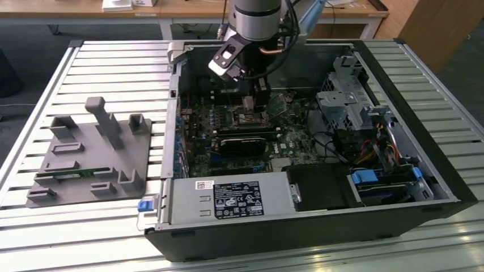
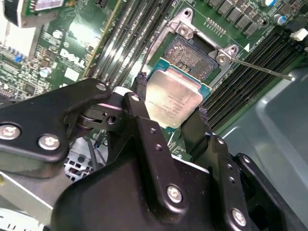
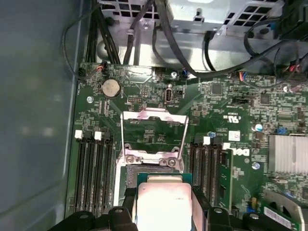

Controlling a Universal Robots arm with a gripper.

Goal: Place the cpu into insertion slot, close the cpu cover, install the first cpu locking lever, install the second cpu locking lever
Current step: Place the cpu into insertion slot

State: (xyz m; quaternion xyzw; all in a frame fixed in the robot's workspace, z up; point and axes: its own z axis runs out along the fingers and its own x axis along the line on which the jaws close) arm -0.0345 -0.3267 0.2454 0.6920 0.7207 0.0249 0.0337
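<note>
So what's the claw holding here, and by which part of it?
The cpu, pinched at two opposite side edges by the claw.

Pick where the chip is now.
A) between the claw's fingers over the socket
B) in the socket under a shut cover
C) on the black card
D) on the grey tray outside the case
A: in the second wrist view the claw grips the chip over the socket, and in the first wrist view the cover stands open.
</note>
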